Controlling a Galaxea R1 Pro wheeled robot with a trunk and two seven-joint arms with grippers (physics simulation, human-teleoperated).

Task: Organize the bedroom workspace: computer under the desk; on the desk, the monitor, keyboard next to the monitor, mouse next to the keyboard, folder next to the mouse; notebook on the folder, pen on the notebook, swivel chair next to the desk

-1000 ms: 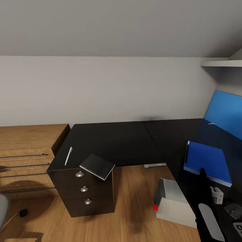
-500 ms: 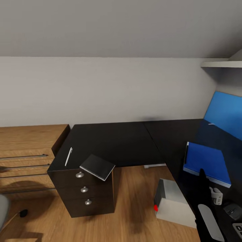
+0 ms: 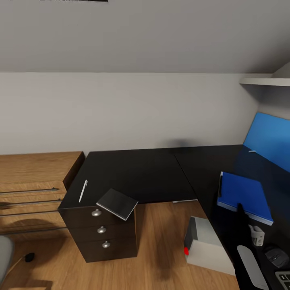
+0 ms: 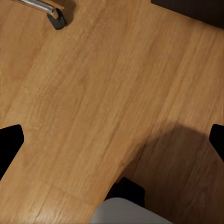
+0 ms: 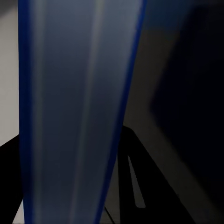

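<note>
Right gripper point(image 5: 70, 205), as we see it, clamps the blue folder's point(image 3: 241, 195) edge on the black desk point(image 3: 141, 171), left gripper point(image 4: 112, 140) spread wide over the floor point(image 4: 93, 84)

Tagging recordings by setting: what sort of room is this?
Probably a home office corner, perhaps in a bedroom: a black L-shaped desk with a three-drawer pedestal, a blue folder on it, and a grey computer tower on the wood floor beneath.

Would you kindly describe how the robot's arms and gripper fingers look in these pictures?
In the head view, the right arm is black with a light grey elongated panel, ending in a slim black finger. In the left wrist view, the left gripper shows two matte black fingertips at the frame edges. No cables are visible.
</note>
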